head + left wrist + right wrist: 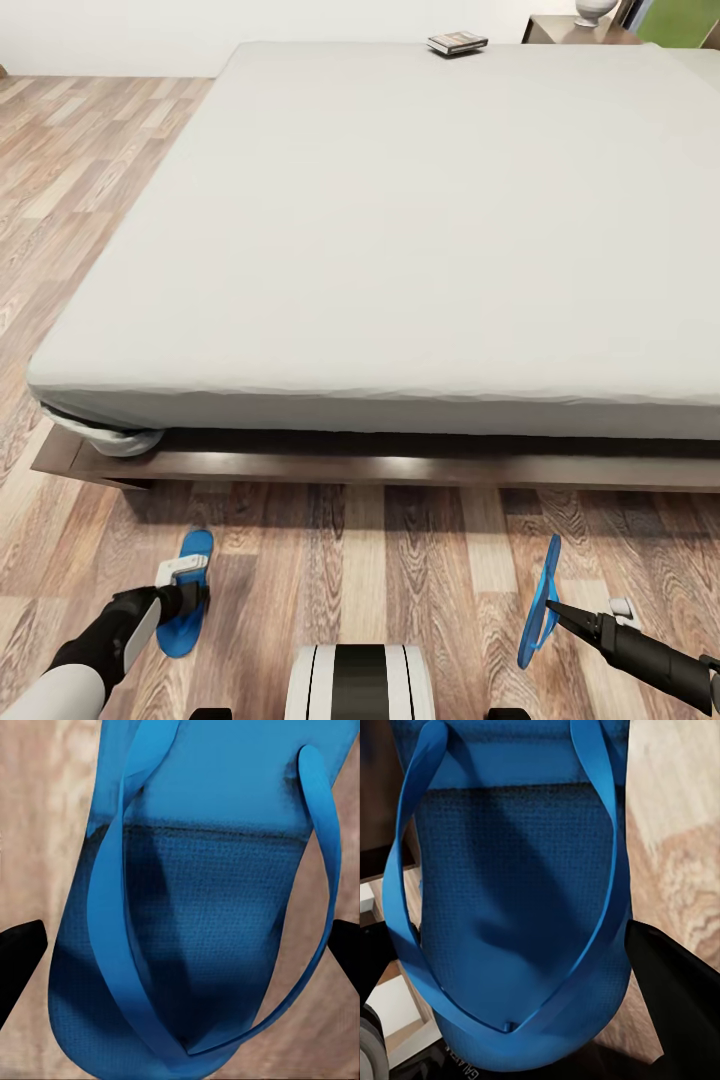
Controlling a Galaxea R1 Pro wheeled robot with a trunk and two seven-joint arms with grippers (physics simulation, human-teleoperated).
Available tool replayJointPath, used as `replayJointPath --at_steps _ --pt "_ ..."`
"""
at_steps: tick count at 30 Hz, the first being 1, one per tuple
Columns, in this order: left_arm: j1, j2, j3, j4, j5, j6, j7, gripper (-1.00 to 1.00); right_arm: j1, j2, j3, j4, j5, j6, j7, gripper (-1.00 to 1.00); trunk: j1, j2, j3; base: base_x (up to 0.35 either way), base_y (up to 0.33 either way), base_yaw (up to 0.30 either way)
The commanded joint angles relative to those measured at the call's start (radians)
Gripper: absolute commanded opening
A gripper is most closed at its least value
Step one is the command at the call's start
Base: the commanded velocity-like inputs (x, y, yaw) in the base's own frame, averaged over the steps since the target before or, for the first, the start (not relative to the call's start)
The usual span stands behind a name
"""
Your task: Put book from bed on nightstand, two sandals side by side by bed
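Two bright blue sandals are in front of the bed (400,250). The left sandal (190,600) (210,907) lies flat. My left gripper (185,598) (180,952) hangs over it, open, with a black finger (19,956) on each side of the sole. The right sandal (540,600) (517,907) hangs in the air, tipped on its side, and my right gripper (552,607) (510,975) is shut on it. The book (458,43) lies at the far edge of the mattress. A nightstand (560,30) stands beyond the bed's far right corner.
The bed's dark wood frame (300,465) juts out low just ahead of both sandals. A strip of plank floor (380,560) lies between frame and my base (360,685). More floor runs along the bed's left side. A pale lamp base (594,12) sits on the nightstand.
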Motion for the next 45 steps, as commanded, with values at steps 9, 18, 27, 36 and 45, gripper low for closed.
replayJointPath --at_steps 9,18,27,36,45 --pt "0.000 0.001 0.005 -0.005 0.002 0.070 -0.003 -1.00 0.000 0.000 -0.001 0.000 -0.003 0.011 0.003 -1.00 0.000 0.000 -0.001 0.000 0.000 0.000" --pt "0.000 0.004 0.005 -0.006 0.001 0.071 -0.003 -1.00 0.000 0.000 -0.001 0.001 -0.003 0.011 0.003 -1.00 0.000 0.000 -0.001 0.000 0.000 0.000" --pt "0.000 0.005 0.006 -0.006 0.001 0.069 -0.002 -1.00 0.000 0.000 -0.001 0.000 -0.003 0.010 0.003 -1.00 0.001 -0.001 -0.012 0.000 0.000 0.000" --pt "0.000 0.003 0.005 -0.006 0.001 0.066 -0.003 -1.00 0.000 0.000 -0.001 0.001 -0.003 0.011 0.003 -1.00 0.003 -0.002 -0.028 0.000 0.000 0.000" --pt "0.000 0.003 0.005 -0.006 0.002 0.065 -0.004 1.00 0.000 0.000 -0.001 0.001 -0.003 0.011 0.003 -1.00 0.003 -0.002 -0.028 0.000 0.000 0.000"
